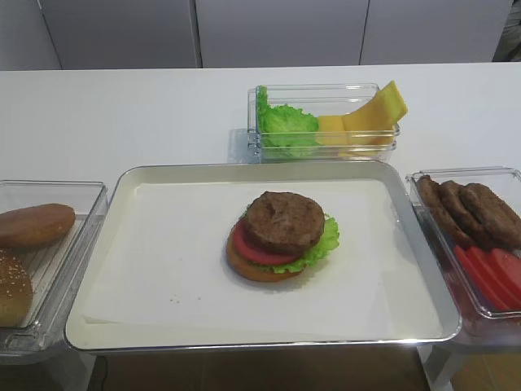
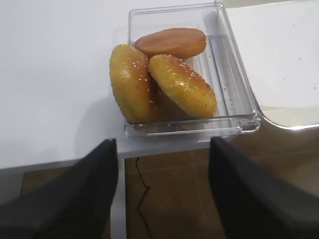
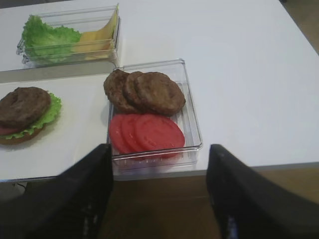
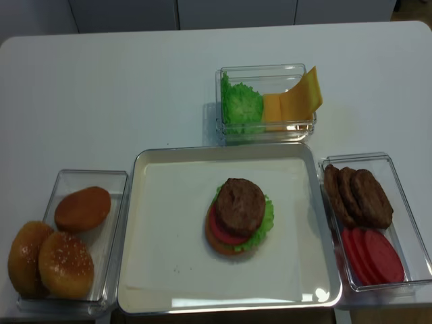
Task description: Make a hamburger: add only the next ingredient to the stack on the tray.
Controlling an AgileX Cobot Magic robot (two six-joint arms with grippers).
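Meat patty (image 1: 284, 221) sits atop stack (image 1: 281, 244), mid-tray (image 1: 122, 326), offset toward far side. Right gripper (image 3: 159, 199) hangs empty, jaws spread, near bin of spare patties (image 3: 147, 92). Judgement: placement done; withdraw clear, avoid nudging stack.

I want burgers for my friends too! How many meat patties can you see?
4. One patty sits on top of the burger on the tray. Three more patties overlap in the right bin, behind the tomato slices; others may hide beneath.
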